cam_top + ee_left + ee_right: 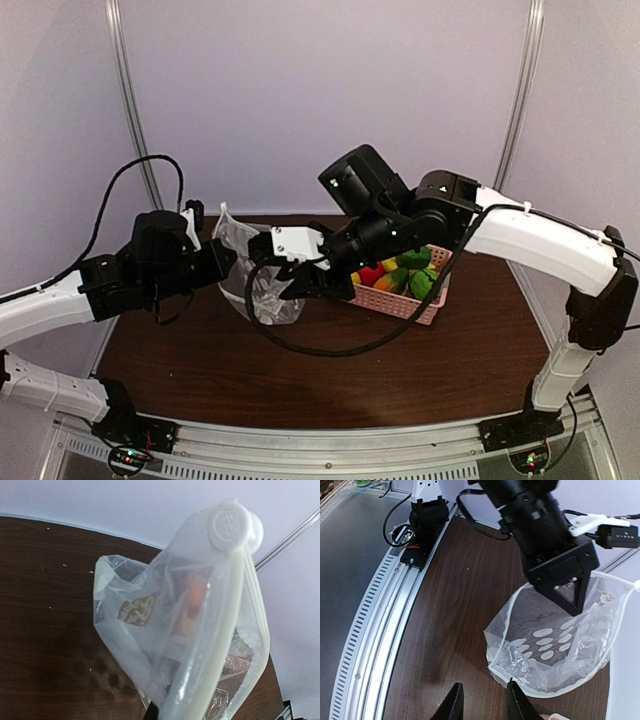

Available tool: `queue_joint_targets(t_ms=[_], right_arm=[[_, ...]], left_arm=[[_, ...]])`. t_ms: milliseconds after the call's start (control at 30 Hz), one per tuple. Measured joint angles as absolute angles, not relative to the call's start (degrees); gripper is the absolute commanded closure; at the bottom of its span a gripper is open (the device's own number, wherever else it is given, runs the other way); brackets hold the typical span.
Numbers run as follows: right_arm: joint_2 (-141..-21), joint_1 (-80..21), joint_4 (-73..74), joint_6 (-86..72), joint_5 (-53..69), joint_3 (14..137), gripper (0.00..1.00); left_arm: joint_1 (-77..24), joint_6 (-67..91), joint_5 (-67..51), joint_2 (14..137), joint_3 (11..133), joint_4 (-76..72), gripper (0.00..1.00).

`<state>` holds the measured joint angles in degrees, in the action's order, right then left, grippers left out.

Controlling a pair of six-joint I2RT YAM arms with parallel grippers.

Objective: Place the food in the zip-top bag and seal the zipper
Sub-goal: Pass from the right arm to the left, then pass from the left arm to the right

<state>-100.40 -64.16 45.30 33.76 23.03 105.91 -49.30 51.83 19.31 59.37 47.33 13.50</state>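
Left gripper (222, 258): you see its jaws closed on the rim of the bag (262, 292). It holds the bag up left of centre, and the bag's lower part hangs clear of the table (400, 370).

In the right wrist view, the bag's mouth is spread wide. The left wrist view shows the zipper (215, 645) as a whitish strip running down the bag's edge.

Right gripper (305, 288): it hangs over the bag, on the side nearest the basket (400, 303). Its fingers (454, 706) stand apart, with nothing between them.

Food (405, 270): the red, yellow and green pieces lie in the basket, just right of the bag.
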Motion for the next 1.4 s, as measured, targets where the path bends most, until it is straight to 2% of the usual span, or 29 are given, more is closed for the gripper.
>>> queue_joint_targets(t_ms=[267, 400, 867, 967, 1100, 1233, 1300, 1400], right_arm=[[-100.36, -69.49, 47.11, 44.51, 13.8, 101.75, 0.59], [-101.1, -70.35, 46.54, 45.98, 8.56, 100.79, 0.57], [-101.34, -70.72, 41.17, 48.29, 0.05, 97.73, 0.58], [-101.95, -70.81, 40.05, 49.32, -1.83, 96.55, 0.62], [-103.5, -70.85, 38.83, 50.3, -4.21, 96.03, 0.72], [-103.94, -70.96, 36.51, 50.65, -7.14, 94.7, 0.88], [-103.74, -70.96, 33.8, 50.85, -8.49, 93.6, 1.0], [-102.76, -70.98, 29.82, 51.07, -10.41, 91.05, 1.0]], left_arm=[[-49.3, 50.87, 16.53, 63.96, 58.22, 20.27, 1.0], [-49.3, 50.87, 14.96, 64.18, 59.75, 22.13, 1.0], [-49.3, 50.85, 11.75, 65.17, 61.12, 25.08, 1.0], [-49.3, 50.54, 11.2, 65.89, 62.65, 25.78, 1.0], [-49.3, 49.89, 10.61, 66.3, 64.1, 26.85, 1.0], [-49.3, 49.3, 10.2, 66.65, 64.88, 27.73, 1.0], [-49.3, 48.99, 10.13, 67.18, 65.45, 28.08, 1.0], [-49.3, 48.47, 9.87, 67.99, 66.19, 28.47, 0.99]])
